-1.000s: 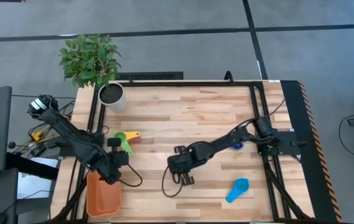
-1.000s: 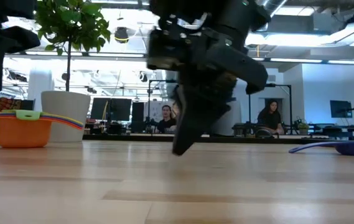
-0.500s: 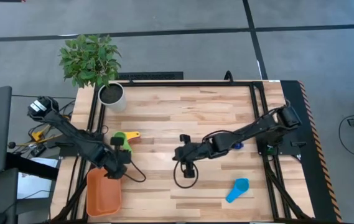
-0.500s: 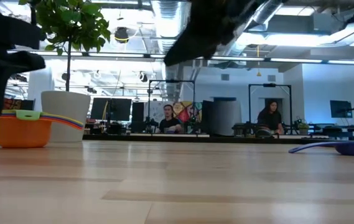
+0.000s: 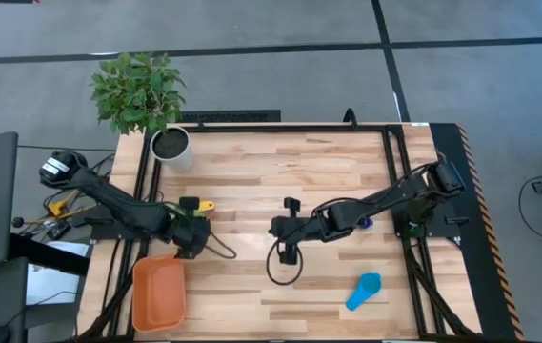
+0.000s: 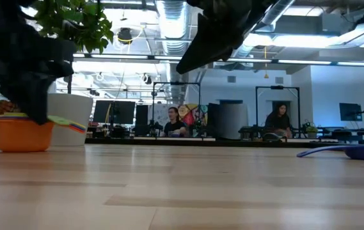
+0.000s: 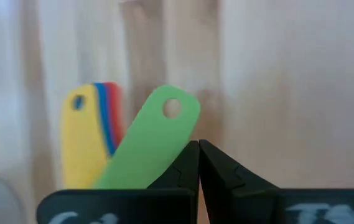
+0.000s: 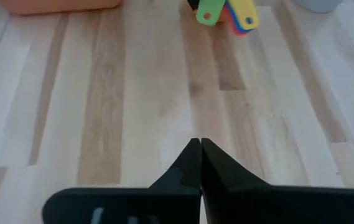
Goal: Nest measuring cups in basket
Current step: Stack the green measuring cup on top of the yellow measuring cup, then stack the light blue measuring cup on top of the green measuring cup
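Shifted since earlier: left gripper, fingers pressed together empty, now over nested plastic measuring cups beside shallow orange plastic basket. Right gripper clenched empty mid-table; light-blue scoop lies apart.

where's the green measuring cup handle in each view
High view: the green handle is mostly hidden under the left gripper, beside the yellow handle.
Low view: a green sliver above the orange cup.
Left wrist view: centre.
Right wrist view: top edge.
Shared landmark: the yellow handle.
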`<act>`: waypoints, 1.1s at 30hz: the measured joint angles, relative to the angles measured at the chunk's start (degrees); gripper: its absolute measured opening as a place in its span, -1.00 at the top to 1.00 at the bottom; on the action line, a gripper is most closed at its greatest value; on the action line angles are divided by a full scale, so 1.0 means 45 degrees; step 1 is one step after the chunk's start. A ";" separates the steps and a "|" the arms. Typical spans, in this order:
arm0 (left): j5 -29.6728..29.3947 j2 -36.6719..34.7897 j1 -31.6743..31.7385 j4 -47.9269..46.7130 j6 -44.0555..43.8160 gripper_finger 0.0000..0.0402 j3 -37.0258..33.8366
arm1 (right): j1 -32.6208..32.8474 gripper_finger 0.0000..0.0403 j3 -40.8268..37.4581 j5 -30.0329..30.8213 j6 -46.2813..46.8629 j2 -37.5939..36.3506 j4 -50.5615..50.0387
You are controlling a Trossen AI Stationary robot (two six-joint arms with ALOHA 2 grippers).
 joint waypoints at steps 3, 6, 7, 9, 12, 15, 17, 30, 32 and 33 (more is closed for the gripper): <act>-0.0355 0.0004 0.0792 0.0134 0.0459 1.00 0.0000 | -0.0029 0.89 0.0000 0.0361 0.0130 0.0001 0.0078; -0.0522 0.0005 0.1516 0.0233 0.0697 1.00 0.0000 | -0.0014 0.88 0.0000 0.0642 0.0203 -0.0003 0.0088; -0.0537 0.0003 0.1727 0.0263 0.0735 1.00 0.0000 | -0.0014 0.88 0.0000 0.0640 0.0233 0.0001 0.0083; -0.0572 0.0000 0.2102 0.0316 0.0740 1.00 0.0000 | -0.0004 0.90 0.0000 0.0641 0.0258 0.0001 0.0087; -0.0710 0.0003 0.2476 0.0316 0.0740 1.00 0.0000 | -0.0009 0.92 0.0000 0.0642 0.0254 0.0001 0.0088; -0.0691 0.0002 0.2642 0.0316 0.0772 1.00 0.0000 | -0.0014 0.91 0.0000 0.0642 0.0258 0.0001 0.0088; -0.0644 0.0002 0.2651 0.0294 0.0783 1.00 0.0033 | -0.0014 0.89 0.0002 0.0753 0.0268 0.0001 0.0033; -0.1907 -0.0048 0.2067 0.0151 0.0473 1.00 0.2048 | -0.0949 0.88 -0.0014 0.2270 0.2955 -0.0346 -0.4051; -0.2387 -0.0173 0.1933 0.1175 0.0137 1.00 0.1776 | -0.1051 0.88 0.0011 0.2280 0.3346 -0.0407 -0.4300; -0.2387 -0.0210 0.1854 0.1977 0.0149 1.00 0.1509 | -0.1058 0.88 -0.0094 0.2275 0.3483 -0.0448 -0.4392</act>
